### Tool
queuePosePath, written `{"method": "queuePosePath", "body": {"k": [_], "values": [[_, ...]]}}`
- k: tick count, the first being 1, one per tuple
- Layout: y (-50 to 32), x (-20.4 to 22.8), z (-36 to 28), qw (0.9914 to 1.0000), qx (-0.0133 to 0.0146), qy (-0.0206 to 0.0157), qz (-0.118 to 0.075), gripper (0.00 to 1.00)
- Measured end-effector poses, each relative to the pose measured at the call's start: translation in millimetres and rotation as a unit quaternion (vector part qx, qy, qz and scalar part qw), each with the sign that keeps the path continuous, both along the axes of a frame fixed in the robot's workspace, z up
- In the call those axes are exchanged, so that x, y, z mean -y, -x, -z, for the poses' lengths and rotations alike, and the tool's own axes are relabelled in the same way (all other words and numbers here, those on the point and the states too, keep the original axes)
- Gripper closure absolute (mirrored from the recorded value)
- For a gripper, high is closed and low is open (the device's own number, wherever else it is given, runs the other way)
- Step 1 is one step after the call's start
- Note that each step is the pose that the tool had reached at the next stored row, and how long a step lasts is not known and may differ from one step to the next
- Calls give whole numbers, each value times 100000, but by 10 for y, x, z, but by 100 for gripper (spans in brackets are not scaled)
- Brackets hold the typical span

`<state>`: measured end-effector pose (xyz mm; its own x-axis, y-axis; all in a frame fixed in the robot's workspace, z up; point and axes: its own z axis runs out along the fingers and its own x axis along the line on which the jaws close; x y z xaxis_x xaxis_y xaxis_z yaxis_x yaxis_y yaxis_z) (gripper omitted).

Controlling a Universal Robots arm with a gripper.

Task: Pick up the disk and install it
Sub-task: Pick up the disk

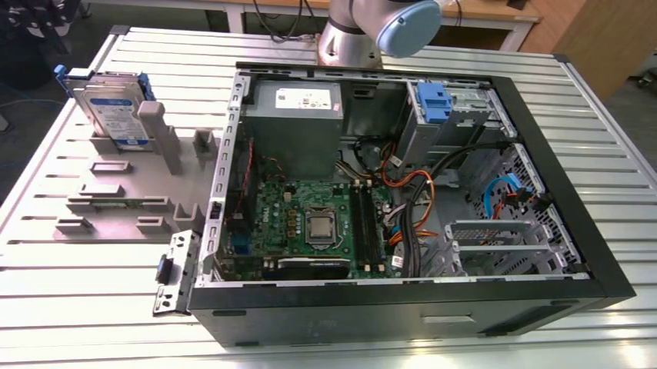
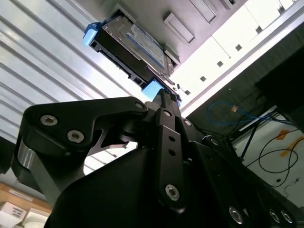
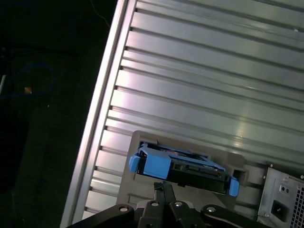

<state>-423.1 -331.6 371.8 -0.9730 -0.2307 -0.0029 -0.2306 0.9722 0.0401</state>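
Note:
The disk (image 1: 111, 108), silver-grey with a white and blue label and blue side rails, stands on edge in a grey holder (image 1: 154, 154) on the table, at the exterior view's left of the open computer case (image 1: 411, 307). In both wrist views the disk (image 2: 135, 40) (image 3: 183, 166) lies ahead of my gripper (image 2: 164, 97) (image 3: 164, 186), apart from it. The black fingers are pressed together with nothing between them.
The case lies open with a motherboard (image 1: 308, 223), a grey power supply (image 1: 298, 115), cables, and a metal drive cage with a blue latch (image 1: 433, 100). My arm (image 1: 380, 31) rises behind the case. The slatted metal table (image 1: 92, 292) ends close to the holder (image 3: 102, 142).

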Motion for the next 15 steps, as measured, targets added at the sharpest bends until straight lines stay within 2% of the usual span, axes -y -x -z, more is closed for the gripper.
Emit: {"method": "queuePosePath", "body": {"k": [4,7,11,15], "values": [[0,0,0,99972,-1,0,-2369,89],[0,0,0,99914,-3,1,-4145,89],[0,0,0,99781,1,1,-6612,89],[0,0,0,99589,0,-1,-9055,89]]}}
